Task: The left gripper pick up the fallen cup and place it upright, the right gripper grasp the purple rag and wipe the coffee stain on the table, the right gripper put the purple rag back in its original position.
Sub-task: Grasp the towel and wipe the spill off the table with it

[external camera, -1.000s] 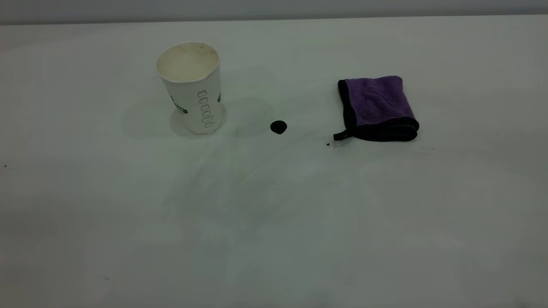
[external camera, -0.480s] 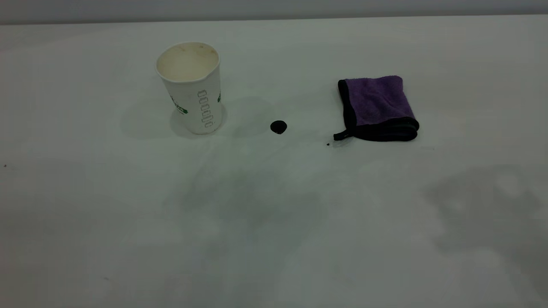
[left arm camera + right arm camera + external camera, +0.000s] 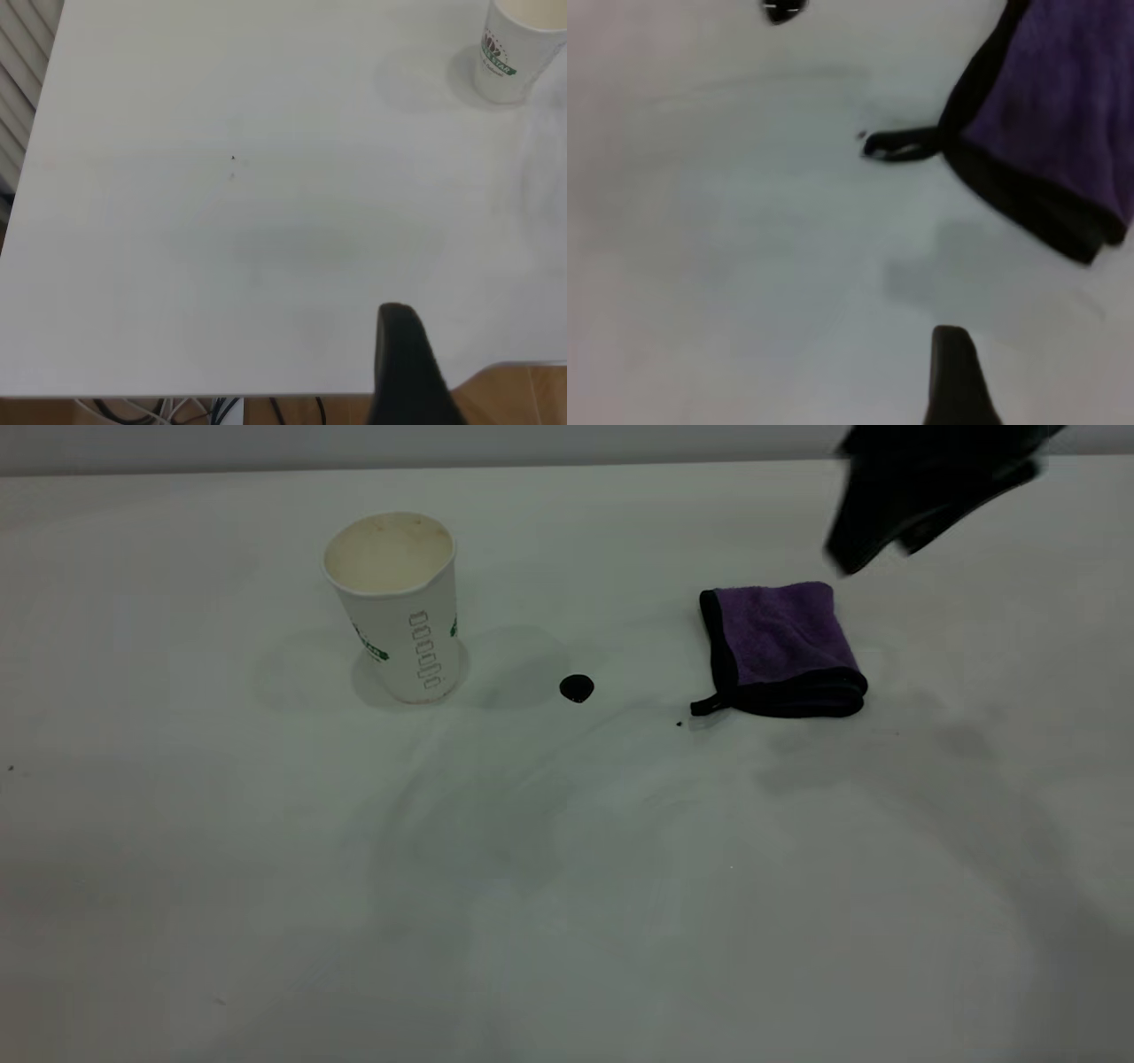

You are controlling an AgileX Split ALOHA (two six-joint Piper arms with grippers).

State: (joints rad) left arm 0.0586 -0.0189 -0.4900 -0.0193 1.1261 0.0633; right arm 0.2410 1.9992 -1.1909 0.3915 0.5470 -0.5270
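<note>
On the white table [image 3: 567, 921] stand an upright cup [image 3: 399, 607], a dark coffee stain [image 3: 576, 688] beside it, and a purple rag [image 3: 780, 646] toward the right edge.

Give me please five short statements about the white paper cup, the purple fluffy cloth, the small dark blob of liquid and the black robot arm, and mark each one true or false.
1. The white paper cup with green print stands upright on the white table. True.
2. The folded purple fluffy rag with black edging lies on top of the near-black round coffee stain. False: the rag lies apart from the stain, which sits bare between cup and rag.
3. The black right gripper is above the rag, not touching it. True.
4. The cup is filled with dark coffee. False: its inside looks cream and empty.
5. The rag's short black loop tab points toward the stain's side. True.
</note>
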